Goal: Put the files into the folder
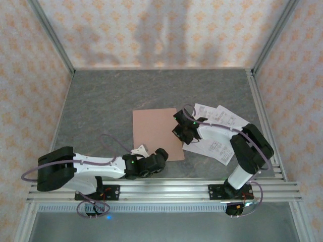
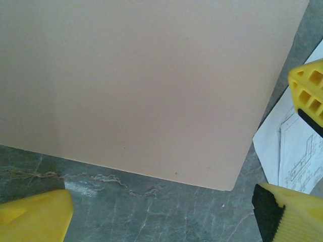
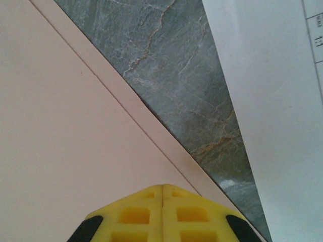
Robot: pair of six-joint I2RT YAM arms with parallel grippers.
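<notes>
The salmon folder (image 1: 154, 133) lies shut and flat in the middle of the table. White printed files (image 1: 222, 121) are spread just right of it. My right gripper (image 1: 181, 132) is over the folder's right edge. In the right wrist view its yellow fingers (image 3: 162, 201) are pressed together above the folder (image 3: 65, 141), beside the top cover's edge, with nothing seen between them. One file (image 3: 272, 126) lies to the right. My left gripper (image 1: 160, 156) is at the folder's near right corner. It stands open (image 2: 162, 212) over bare table, short of the folder (image 2: 141, 80).
The table is grey marble-patterned stone (image 1: 101, 101) inside patterned walls with metal corner posts. A printed sheet (image 2: 292, 151) lies right of the folder corner in the left wrist view, under the other gripper's yellow finger (image 2: 308, 91). A small white piece (image 1: 140, 149) is part of the left arm.
</notes>
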